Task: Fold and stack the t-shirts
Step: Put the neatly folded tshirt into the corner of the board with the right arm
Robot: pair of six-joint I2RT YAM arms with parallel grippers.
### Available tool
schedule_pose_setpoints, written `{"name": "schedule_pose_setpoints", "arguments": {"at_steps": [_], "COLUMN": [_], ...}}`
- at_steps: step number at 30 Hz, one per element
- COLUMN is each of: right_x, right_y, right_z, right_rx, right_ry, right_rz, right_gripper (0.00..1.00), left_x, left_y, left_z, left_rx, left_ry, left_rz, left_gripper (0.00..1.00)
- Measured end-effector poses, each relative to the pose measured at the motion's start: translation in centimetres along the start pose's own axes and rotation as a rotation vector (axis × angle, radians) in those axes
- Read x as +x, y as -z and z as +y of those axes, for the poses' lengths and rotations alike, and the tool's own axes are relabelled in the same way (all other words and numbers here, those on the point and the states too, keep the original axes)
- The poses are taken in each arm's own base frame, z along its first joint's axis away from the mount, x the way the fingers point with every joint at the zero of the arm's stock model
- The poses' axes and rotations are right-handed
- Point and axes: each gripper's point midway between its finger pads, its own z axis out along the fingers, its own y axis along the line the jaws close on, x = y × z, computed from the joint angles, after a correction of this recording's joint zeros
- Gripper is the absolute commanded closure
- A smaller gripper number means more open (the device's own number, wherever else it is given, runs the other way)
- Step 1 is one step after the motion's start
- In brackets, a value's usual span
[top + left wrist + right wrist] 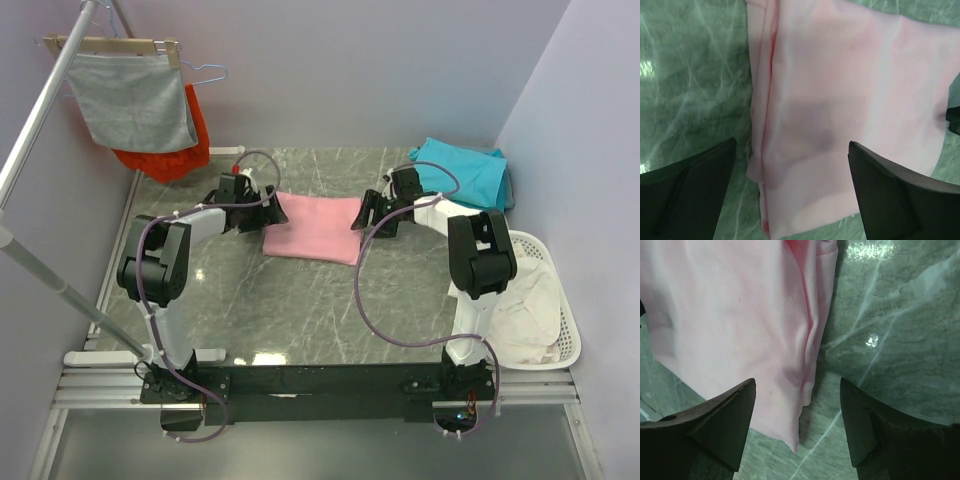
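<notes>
Left gripper (271, 207) (791, 145): jaws spread wide, holding nothing. It sits over the left edge of the pink t-shirt (315, 228) (840, 90), and the layered edge seam runs between the fingers (700, 185).

Right gripper (365, 212) (797, 382): also wide open and empty, over the shirt's right edge (730, 305), with the hem corner between the fingers (715, 425).

Can't tell if either gripper's tips touch the cloth. The finger bases are cut off by the frame in both wrist views. There's a dark shape at the right edge of the left wrist view, too little of it showing to identify.

The pink shirt lies mid-table as a flat folded rectangle of soft matte knit with doubled edges. The table (300, 310) is glossy grey-green marble with glare spots.

The teal t-shirts (460, 172) are piled at the far right corner, partly behind the right arm, so I can't count them.

The white slotted basket (567, 325) at right holds crumpled white cloth (525, 300). A grey cloth (135, 100) and an orange-red garment (190, 140) hang at far left.
</notes>
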Motion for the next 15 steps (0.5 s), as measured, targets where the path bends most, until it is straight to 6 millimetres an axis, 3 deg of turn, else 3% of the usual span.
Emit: {"name": "schedule_pose_setpoints", "arguments": {"at_steps": [6, 10, 13, 15], "right_x": [0.1, 0.5, 1.1, 1.5], "right_y": [-0.8, -2.2, -3.8, -4.5], "right_z": [1.3, 3.4, 6.1, 7.4], "right_rx": [-0.057, -0.088, -0.130, -0.157], "right_ry": [-0.023, -0.009, 0.011, 0.006], "right_rz": [0.004, 0.015, 0.019, 0.018], "right_gripper": [0.25, 0.26, 0.31, 0.42], "left_x": [-0.5, -0.3, -0.2, 0.0], "left_y": [-0.4, -0.6, -0.6, -0.5], "left_z": [-0.6, -0.9, -1.1, -1.1], "left_rx": [0.038, 0.066, 0.089, 0.099], "left_ry": [0.004, 0.013, 0.022, 0.027], "left_rz": [-0.012, -0.026, -0.044, -0.055], "left_gripper": [0.01, 0.01, 0.01, 0.01]}}
